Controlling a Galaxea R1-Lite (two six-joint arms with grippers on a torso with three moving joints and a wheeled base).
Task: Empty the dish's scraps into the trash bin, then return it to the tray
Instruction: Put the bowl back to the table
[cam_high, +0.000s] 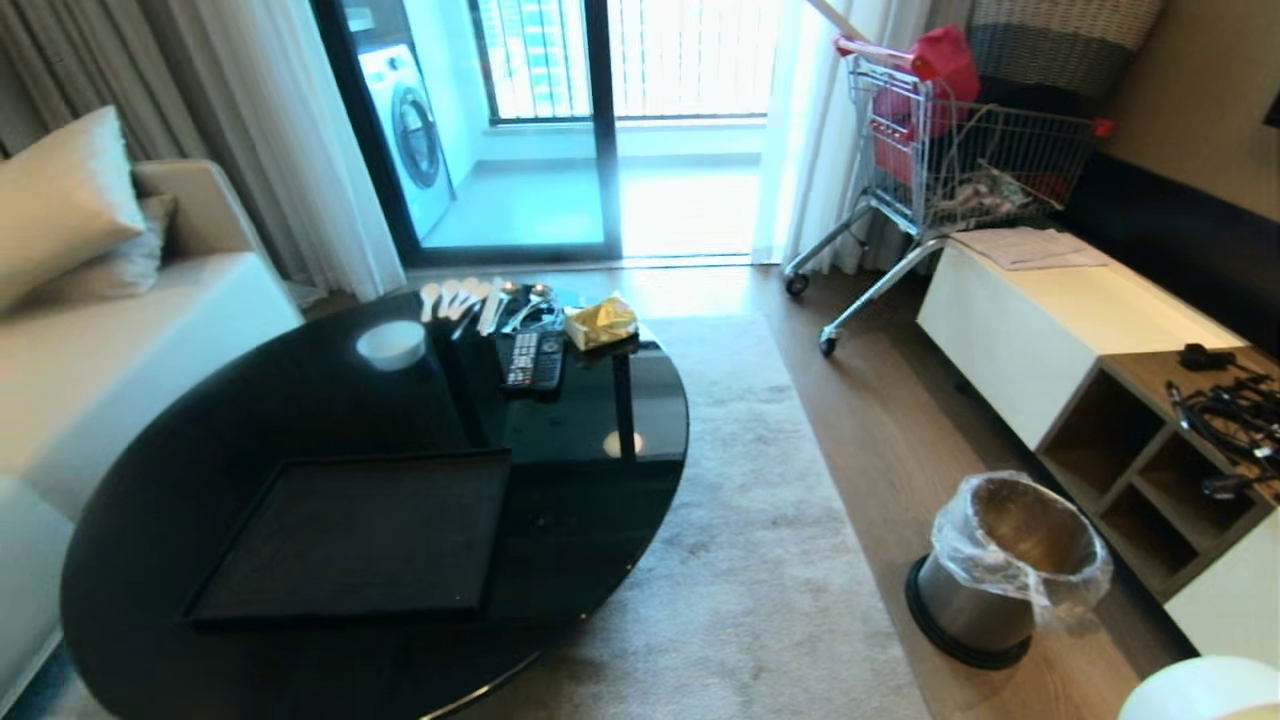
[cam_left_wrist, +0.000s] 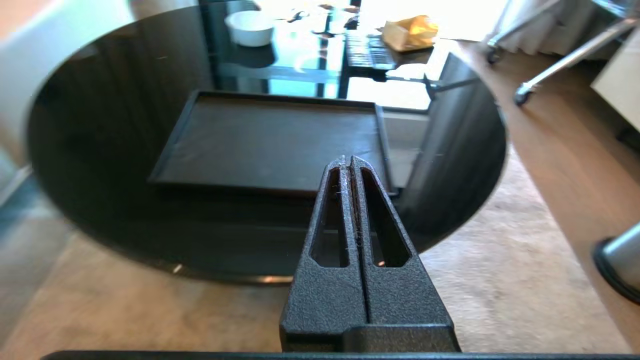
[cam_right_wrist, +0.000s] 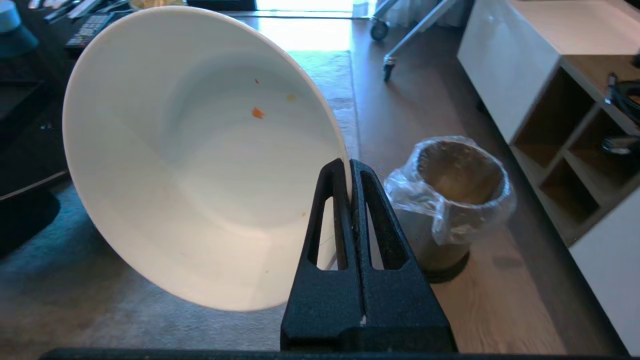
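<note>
Beside the trash bin (cam_right_wrist: 452, 200), the right hand (cam_right_wrist: 350, 167) grips the dish (cam_right_wrist: 200, 155); left hand (cam_left_wrist: 348, 162) closed.

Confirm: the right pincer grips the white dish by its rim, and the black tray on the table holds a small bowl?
Partly wrong. The right pincer does grip the dish by its rim, but the head view shows the tray bare; the small bowl sits apart on the table.
</note>
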